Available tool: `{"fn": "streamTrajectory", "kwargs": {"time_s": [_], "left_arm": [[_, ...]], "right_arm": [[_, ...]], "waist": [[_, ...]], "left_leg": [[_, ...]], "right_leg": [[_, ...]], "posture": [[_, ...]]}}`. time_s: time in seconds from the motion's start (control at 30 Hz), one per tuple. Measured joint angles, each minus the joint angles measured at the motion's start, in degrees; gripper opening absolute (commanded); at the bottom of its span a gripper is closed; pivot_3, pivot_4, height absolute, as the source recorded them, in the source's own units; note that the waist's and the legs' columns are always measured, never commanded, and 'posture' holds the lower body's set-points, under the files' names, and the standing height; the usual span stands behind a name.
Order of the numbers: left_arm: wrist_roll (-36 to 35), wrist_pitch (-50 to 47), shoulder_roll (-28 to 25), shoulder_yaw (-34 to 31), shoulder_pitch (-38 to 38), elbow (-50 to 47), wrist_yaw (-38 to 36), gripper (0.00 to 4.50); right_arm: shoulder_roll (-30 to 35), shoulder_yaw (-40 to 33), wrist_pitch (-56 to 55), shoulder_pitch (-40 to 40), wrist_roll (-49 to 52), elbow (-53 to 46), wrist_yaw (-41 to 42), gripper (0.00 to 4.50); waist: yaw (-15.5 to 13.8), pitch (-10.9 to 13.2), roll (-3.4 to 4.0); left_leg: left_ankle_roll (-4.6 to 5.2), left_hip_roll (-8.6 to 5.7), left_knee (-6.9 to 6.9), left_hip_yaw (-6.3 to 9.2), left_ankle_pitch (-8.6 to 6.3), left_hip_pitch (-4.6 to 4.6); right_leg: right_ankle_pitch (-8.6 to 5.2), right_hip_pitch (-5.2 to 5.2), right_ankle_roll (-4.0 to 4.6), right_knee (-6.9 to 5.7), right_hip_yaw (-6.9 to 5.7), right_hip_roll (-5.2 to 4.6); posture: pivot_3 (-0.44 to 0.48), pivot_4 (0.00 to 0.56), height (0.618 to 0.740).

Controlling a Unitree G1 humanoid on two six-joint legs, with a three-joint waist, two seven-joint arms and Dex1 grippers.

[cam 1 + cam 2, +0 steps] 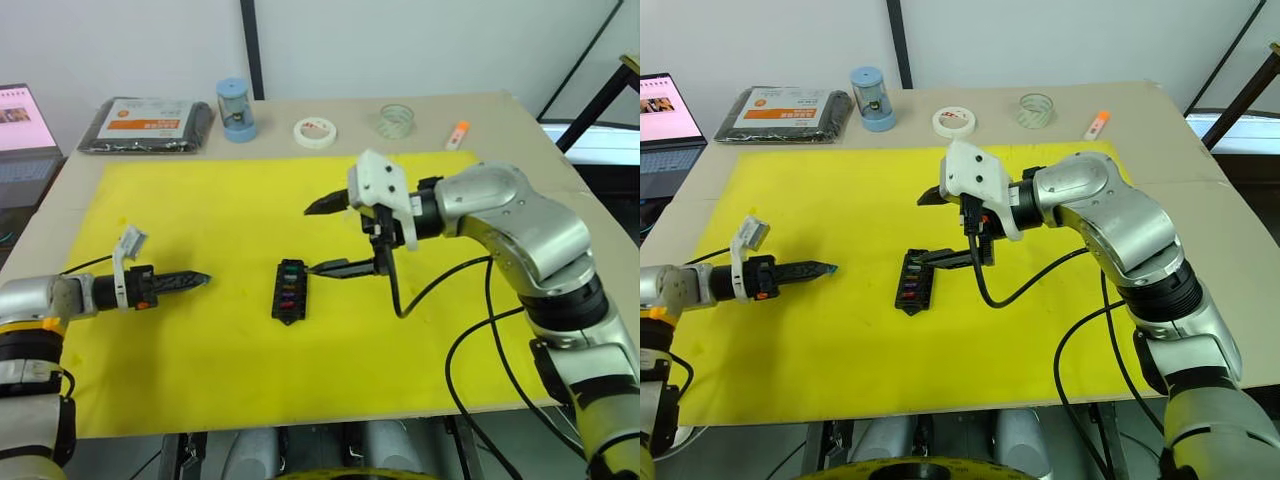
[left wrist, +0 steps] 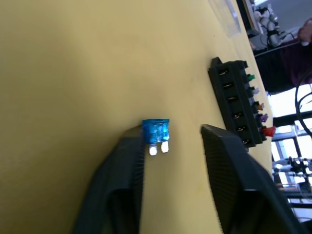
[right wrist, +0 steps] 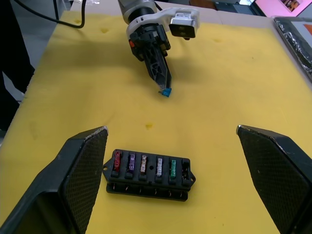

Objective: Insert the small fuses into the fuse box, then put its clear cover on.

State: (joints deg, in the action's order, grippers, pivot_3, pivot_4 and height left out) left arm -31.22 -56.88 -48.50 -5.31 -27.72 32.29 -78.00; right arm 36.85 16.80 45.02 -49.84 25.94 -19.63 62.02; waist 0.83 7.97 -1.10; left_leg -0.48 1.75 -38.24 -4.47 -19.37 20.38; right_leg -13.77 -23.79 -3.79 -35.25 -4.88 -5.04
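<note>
Fuse box (image 1: 290, 291) flat on yellow mat (image 1: 200, 200), near mat's centre, five fuses seated in its row: red (image 3: 116, 163), purple (image 3: 130, 162), tan (image 3: 144, 163), clear/white (image 3: 159, 165), green (image 3: 173, 167); last slot at the green end empty. Right claw (image 1: 313, 238) over the mat just beside the box, fingers spread wide open, nothing between them; lower finger (image 1: 335, 268) close to the box's right edge, upper finger (image 1: 325, 204) raised well above it. Left claw (image 3: 165, 87) out over the left part of the mat, well apart from the box, pointing toward it. Teal fuse (image 2: 156, 134) at the left claw's tip, pressed against one finger (image 2: 124, 170), prongs pointing back toward the wrist; other finger (image 2: 234, 165) standing off with a visible gap in the left wrist view, so hard to tell if truly pinched or only stuck to one pad. Clear cover (image 2: 225, 17) on the mat beyond the box in the left wrist view, apart from it. On bare surface (image 1: 560, 260) behind the mat: flat black packet with orange label (image 1: 147, 124), blue cylinder (image 1: 236, 110), white tape roll (image 1: 315, 131), clear tape roll (image 1: 397, 120), small orange-tipped item (image 1: 457, 134). Laptop screen (image 1: 25, 117) at far left.
</note>
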Motion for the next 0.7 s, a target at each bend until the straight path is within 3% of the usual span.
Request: {"fn": "streamTrajectory", "kwargs": {"time_s": [0.03, 0.27, 0.37, 0.7], "left_arm": [[0.00, -0.02, 0.00, -0.02, 0.07, 0.22, 0.06, 0.63], [-0.26, -0.12, -0.06, -0.09, 1.09, -0.85, -0.51, 0.63], [-0.31, -0.09, -0.06, -0.11, 1.19, -0.95, -0.51, 0.02], [-0.52, 1.23, -0.15, -0.12, 2.40, -2.35, -0.59, 0.02]], "right_arm": [[0.00, 0.10, -0.04, 0.00, -0.02, 0.00, 0.00, 4.50], [0.00, 0.34, -0.57, 0.00, -0.38, 0.01, 0.01, 4.50], [-0.01, 0.38, -0.73, 0.00, -0.46, 0.01, 0.01, 4.50], [-0.21, 0.42, -0.94, 0.00, -0.88, 0.14, 0.00, 4.50]], "waist": [[0.00, 0.00, 0.00], [0.01, 0.00, 0.00], [0.00, 0.00, 0.00], [0.03, 0.00, 0.00]], "left_leg": [[0.00, 0.00, 0.00, 0.00, 0.00, 0.01], [0.00, 0.01, 0.00, 0.00, 0.00, 0.00], [0.00, 0.01, 0.00, 0.00, 0.00, 0.00], [0.00, 0.04, 0.00, 0.02, 0.00, -0.01]], "right_leg": [[0.00, -0.01, 0.00, 0.00, 0.00, 0.01], [0.00, -0.01, 0.00, 0.00, 0.00, 0.00], [0.00, -0.01, 0.00, -0.01, 0.00, 0.00], [0.00, -0.02, 0.00, -0.01, 0.00, 0.00]], "posture": [[0.000, 0.150, 0.740], [0.000, 0.150, 0.740], [0.000, 0.150, 0.740], [0.000, 0.150, 0.740]]}}
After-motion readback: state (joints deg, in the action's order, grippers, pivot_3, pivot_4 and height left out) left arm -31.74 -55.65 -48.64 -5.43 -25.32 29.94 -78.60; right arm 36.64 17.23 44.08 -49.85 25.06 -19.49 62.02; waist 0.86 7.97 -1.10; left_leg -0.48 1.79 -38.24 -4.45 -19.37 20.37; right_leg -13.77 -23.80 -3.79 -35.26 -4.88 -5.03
